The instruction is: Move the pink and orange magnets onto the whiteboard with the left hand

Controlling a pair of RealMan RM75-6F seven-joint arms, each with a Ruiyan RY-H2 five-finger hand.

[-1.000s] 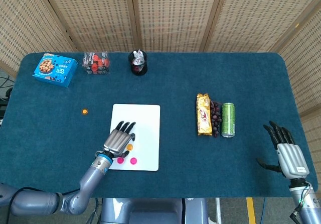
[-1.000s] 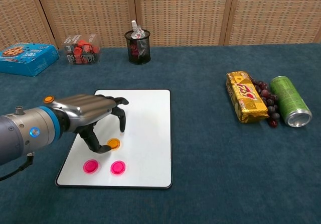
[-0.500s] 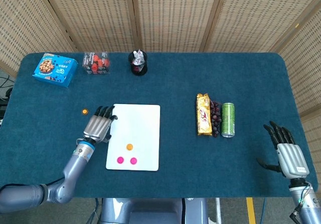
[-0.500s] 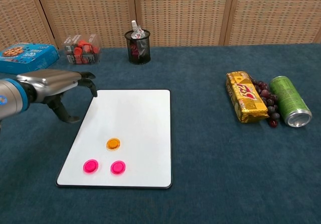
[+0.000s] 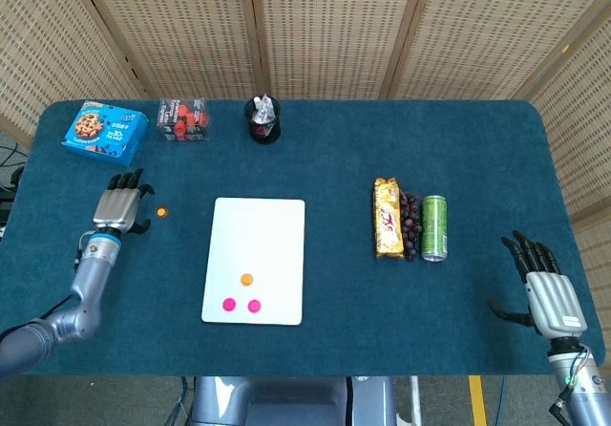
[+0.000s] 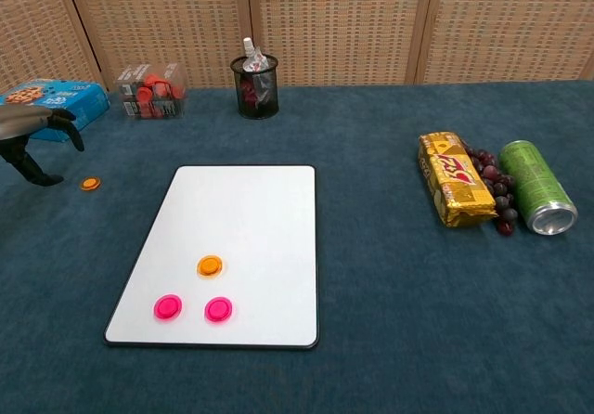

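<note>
I am holding the left hand (image 5: 120, 206) over the cloth at the table's (image 5: 477, 139) left side, fingers spread and curved, gripping nothing. In the chest view only its fingers and part of its silver back are showing at the frame's left edge.

Just to its right, the loose orange magnet (image 5: 161, 212) is lying flat on the cloth, near the thumb side but not touching it. That is the relation I am steering by: the target sits to the right of the hand, between the hand and the whiteboard (image 5: 258, 225). The magnet is a round disc, so no long axis is constraining the approach.

Further right, the whiteboard is lying flat, long axis running away from me. It is already carrying one orange magnet (image 5: 247, 279) and two pink magnets (image 5: 242, 305) near its front edge.

At the far right, the right hand (image 5: 547, 287) is hanging spread and empty, well apart from every magnet. The left hand is clearly nearer. I judge one orange magnet is remaining.
</note>
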